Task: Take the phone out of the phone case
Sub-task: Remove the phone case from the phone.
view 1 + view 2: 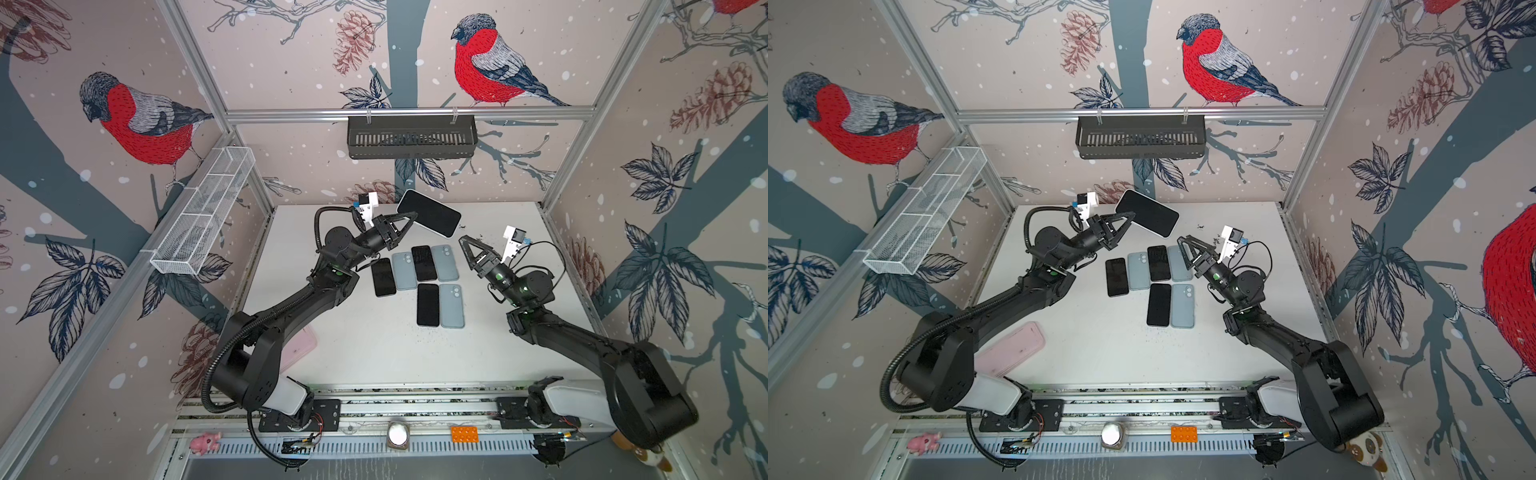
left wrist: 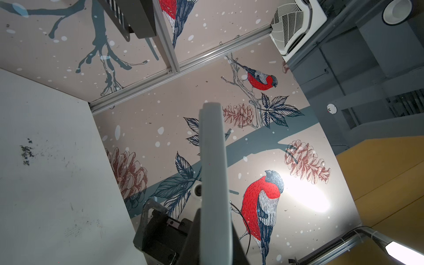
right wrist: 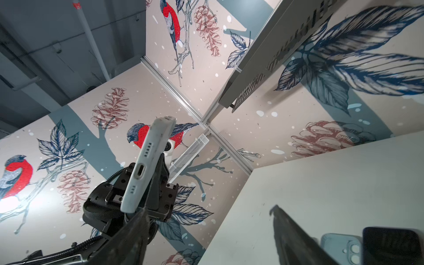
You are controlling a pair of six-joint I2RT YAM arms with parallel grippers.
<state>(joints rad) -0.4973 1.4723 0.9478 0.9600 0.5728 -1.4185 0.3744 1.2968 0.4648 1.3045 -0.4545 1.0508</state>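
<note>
A phone in its light grey-white phone case (image 1: 430, 212) (image 1: 1148, 212) hangs tilted above the back of the table, dark screen up. My left gripper (image 1: 413, 217) (image 1: 1133, 217) is shut on its left end. In the left wrist view the case's edge (image 2: 212, 160) runs up from between the jaws of that gripper (image 2: 214, 213). My right gripper (image 1: 467, 244) (image 1: 1185, 242) stands open just below the phone's right end, with nothing between its fingers. In the right wrist view the case's port end (image 3: 146, 165) shows, and one finger of the open gripper (image 3: 206, 215) lies close to its corner.
Three black phones (image 1: 428, 304) and three blue-grey cases (image 1: 451, 305) lie in pairs mid-table under both grippers. A pink case (image 1: 1013, 349) lies front left, partly under the left arm. A black basket (image 1: 411, 137) hangs on the back wall, a white wire basket (image 1: 203, 212) on the left wall.
</note>
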